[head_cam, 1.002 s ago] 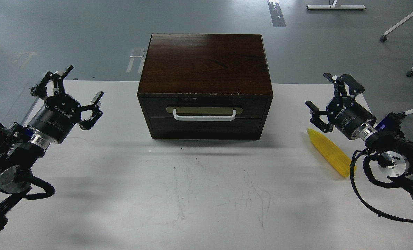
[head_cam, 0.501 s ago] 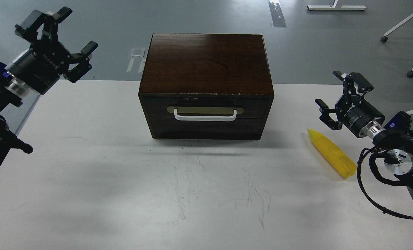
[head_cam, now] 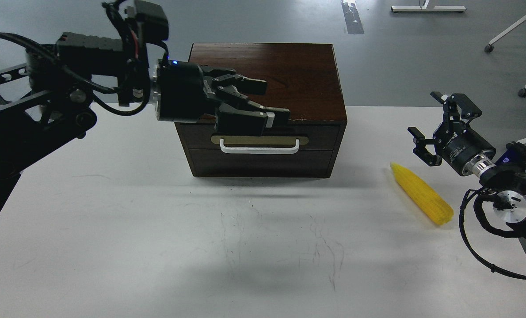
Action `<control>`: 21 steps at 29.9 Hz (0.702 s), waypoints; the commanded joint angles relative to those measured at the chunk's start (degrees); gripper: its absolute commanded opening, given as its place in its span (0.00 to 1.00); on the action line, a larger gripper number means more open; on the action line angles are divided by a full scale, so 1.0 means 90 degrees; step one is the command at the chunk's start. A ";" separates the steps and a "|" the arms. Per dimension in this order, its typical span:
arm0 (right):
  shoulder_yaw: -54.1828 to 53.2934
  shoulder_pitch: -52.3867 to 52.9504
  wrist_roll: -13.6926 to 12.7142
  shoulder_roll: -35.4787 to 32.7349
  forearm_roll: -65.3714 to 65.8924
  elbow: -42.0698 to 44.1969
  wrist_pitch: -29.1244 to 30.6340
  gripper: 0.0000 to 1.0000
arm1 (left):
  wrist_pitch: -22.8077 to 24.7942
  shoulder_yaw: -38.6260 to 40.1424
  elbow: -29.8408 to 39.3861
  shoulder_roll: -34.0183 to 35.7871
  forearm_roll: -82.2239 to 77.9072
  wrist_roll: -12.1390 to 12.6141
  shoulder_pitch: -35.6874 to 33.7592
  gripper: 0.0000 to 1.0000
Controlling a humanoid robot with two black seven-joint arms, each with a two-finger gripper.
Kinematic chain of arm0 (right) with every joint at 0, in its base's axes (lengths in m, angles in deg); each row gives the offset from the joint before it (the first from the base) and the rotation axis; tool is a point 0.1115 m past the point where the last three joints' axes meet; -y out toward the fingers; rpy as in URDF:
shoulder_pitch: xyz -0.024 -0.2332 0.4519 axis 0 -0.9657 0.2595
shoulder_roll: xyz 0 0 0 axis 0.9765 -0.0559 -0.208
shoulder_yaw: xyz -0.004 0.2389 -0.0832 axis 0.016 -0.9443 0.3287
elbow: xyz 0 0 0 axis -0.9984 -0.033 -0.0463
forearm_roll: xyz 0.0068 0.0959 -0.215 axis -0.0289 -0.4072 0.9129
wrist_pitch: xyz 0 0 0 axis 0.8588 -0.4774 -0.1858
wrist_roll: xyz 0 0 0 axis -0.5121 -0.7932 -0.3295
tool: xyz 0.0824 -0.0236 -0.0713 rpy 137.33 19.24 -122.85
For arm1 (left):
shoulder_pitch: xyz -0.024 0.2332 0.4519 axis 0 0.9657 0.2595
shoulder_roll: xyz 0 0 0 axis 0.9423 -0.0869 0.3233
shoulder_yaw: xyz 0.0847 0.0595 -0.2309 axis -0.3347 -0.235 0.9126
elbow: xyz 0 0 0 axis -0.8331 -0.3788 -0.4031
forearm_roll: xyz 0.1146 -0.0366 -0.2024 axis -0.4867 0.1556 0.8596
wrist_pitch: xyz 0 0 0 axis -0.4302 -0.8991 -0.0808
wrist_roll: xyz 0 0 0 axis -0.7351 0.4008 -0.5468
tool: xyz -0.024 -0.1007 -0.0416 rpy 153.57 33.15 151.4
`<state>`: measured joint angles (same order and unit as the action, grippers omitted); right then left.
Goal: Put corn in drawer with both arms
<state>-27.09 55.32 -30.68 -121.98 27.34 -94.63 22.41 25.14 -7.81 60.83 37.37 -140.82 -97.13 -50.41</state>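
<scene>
The yellow corn (head_cam: 422, 199) lies on the white table at the right, pointed end toward the box. The dark wood box (head_cam: 285, 70) stands at the table's back middle; its drawer (head_cam: 320, 137) is closed, with a white bar handle (head_cam: 259, 149). My left gripper (head_cam: 275, 101) reaches in from the left, open, fingers pointing right, just above the drawer front and handle and partly hiding the box's upper left edge. My right gripper (head_cam: 424, 115) is open and empty, hovering just above and right of the corn without touching it.
The white table (head_cam: 157, 229) shows scuff marks in the middle. Its right edge runs close behind the right arm. Chair legs with castors (head_cam: 521, 92) and grey floor lie beyond the table at the back right.
My left arm swung from the far left, up and then across to the right, so its gripper now sits over the drawer front. The right gripper drew back slightly to the right. The corn stayed put.
</scene>
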 commanded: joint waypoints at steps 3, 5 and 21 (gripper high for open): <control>0.0015 -0.0009 0.0000 0.0002 0.0000 0.0075 0.0001 1.00 | -0.0001 -0.1800 -0.0162 -0.0524 -0.1208 0.0003 -0.1219 0.98; 0.0025 -0.0009 0.0000 0.0002 0.0000 0.0095 -0.0008 1.00 | -0.0001 -0.2006 -0.0191 -0.0739 -0.1863 0.0003 -0.1249 0.98; 0.0064 -0.0097 0.0000 0.0012 0.0000 0.0183 -0.0008 1.00 | -0.0001 -0.2934 -0.1343 -0.1482 -0.3019 0.0003 -0.1239 0.98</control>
<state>-26.43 54.66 -30.68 -121.95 27.34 -93.31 22.40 25.13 -33.28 50.26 24.42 -167.99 -97.10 -61.73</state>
